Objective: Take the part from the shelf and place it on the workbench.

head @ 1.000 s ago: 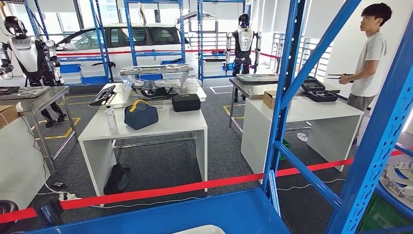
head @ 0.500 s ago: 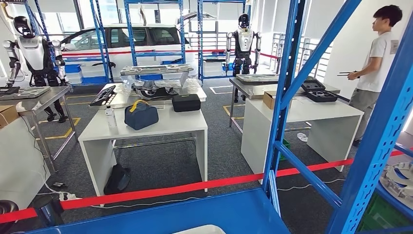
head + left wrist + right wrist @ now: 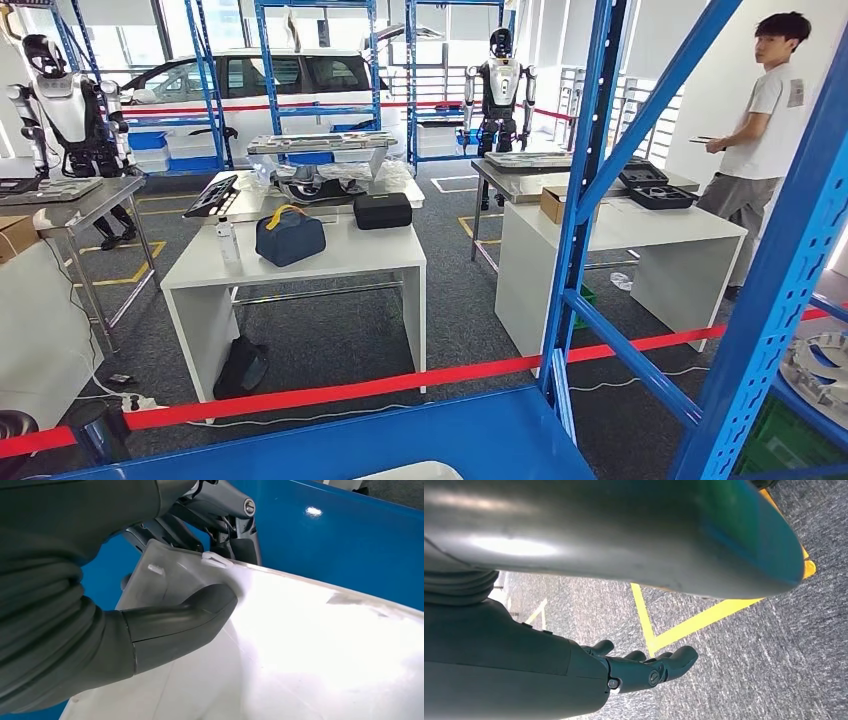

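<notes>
Left hand: the left hand (image 3: pixel 150 625) holds the white part (image 3: pixel 310 645); the thick thumb presses on its upper face near the corner, and the darker fingers (image 3: pixel 235 535) are behind its edge. This is a closed grip on the part.
Part: a flat, pale plastic panel, still lying over the blue shelf board (image 3: pixel 350 545). In the head view its rim (image 3: pixel 410 470) shows at the lowest edge, on the same blue board (image 3: pixel 330 440).
Right hand: the right hand (image 3: pixel 644 667) hangs above the grey carpet and a yellow floor line (image 3: pixel 704 620). The fingers are only a little bent, apart from each other, and nothing is in them.
Shelf frame: blue uprights (image 3: pixel 590 190) and braces stand just behind the board.
Beyond: red barrier tape (image 3: pixel 350 390), then a white desk (image 3: pixel 300 265) with a blue bag (image 3: pixel 289 235) on it.
Far: a person (image 3: pixel 760 130) at the right, another humanoid robot (image 3: pixel 70 105) at the left.
Change: in the last second the shelf, the tape and the desks keep their place; only the person and the far robot have shifted a little.
Meaning: I judge the part is gripped but not lifted yet; the carry to the desk is all still to do.
</notes>
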Controlling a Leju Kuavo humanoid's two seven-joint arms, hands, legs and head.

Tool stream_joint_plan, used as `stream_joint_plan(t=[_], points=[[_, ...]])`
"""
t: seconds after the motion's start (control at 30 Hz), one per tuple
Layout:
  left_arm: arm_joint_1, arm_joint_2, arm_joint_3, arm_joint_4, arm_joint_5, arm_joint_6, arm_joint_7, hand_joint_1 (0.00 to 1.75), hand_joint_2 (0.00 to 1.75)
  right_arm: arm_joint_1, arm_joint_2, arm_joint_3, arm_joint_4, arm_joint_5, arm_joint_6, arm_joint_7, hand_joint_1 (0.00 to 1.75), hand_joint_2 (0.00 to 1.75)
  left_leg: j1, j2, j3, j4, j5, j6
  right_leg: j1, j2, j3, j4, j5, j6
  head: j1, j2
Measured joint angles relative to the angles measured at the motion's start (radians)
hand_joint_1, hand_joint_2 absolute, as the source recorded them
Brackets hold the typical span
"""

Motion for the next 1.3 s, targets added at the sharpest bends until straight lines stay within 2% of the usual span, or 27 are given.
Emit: stream_joint_plan(t=[0.1, 0.33, 0.67, 0.93, 1.03, 1.3], points=[[0.000, 0.000, 0.000, 0.000, 0.000, 0.000, 0.000, 1.57, 1.75, 0.000, 0.000, 0.000, 0.000, 0.000, 0.000, 0.000, 0.00, 0.00, 0.000, 0.000, 0.000, 0.000, 0.000, 0.000, 0.000, 0.000, 0.000, 0.000, 0.000, 0.000, 0.000, 0.000], [-0.001, 0.000, -0.003, 0.002, 0.000, 0.006, 0.000, 1.75, 1.75, 0.000, 0.000, -0.001, 0.000, 0.000, 0.000, 0.000, 0.00, 0.00, 0.000, 0.000, 0.000, 0.000, 0.000, 0.000, 0.000, 0.000, 0.000, 0.000, 0.000, 0.000, 0.000, 0.000], [-0.014, 0.000, -0.016, 0.015, 0.009, 0.014, -0.024, 1.75, 1.75, 0.000, 0.000, -0.009, 0.000, 0.000, 0.000, 0.000, 0.00, 0.00, 0.000, 0.000, 0.000, 0.000, 0.000, 0.000, 0.000, 0.000, 0.000, 0.000, 0.000, 0.000, 0.000, 0.000], [-0.015, -0.004, -0.038, 0.013, -0.002, 0.072, -0.079, 1.75, 1.75, 0.000, 0.000, -0.018, 0.000, 0.001, 0.000, -0.003, 0.00, 0.00, 0.000, 0.000, 0.000, 0.000, 0.000, 0.000, 0.000, 0.000, 0.000, 0.000, 0.000, 0.000, 0.000, 0.000], [-0.012, -0.014, -0.036, 0.002, 0.061, 0.081, -0.125, 1.75, 1.75, -0.001, 0.000, -0.018, 0.000, 0.005, 0.000, -0.004, 0.00, 0.00, 0.000, 0.000, 0.000, 0.000, 0.000, 0.000, 0.000, 0.000, 0.000, 0.000, 0.000, 0.000, 0.000, 0.000], [0.014, -0.037, 0.054, -0.077, 0.334, -0.090, -0.197, 1.75, 1.75, -0.002, 0.001, -0.019, 0.000, 0.020, 0.000, -0.004, 0.00, 0.00, 0.000, 0.000, 0.000, 0.000, 0.000, 0.000, 0.000, 0.000, 0.000, 0.000, 0.000, 0.000, 0.000, 0.000]])
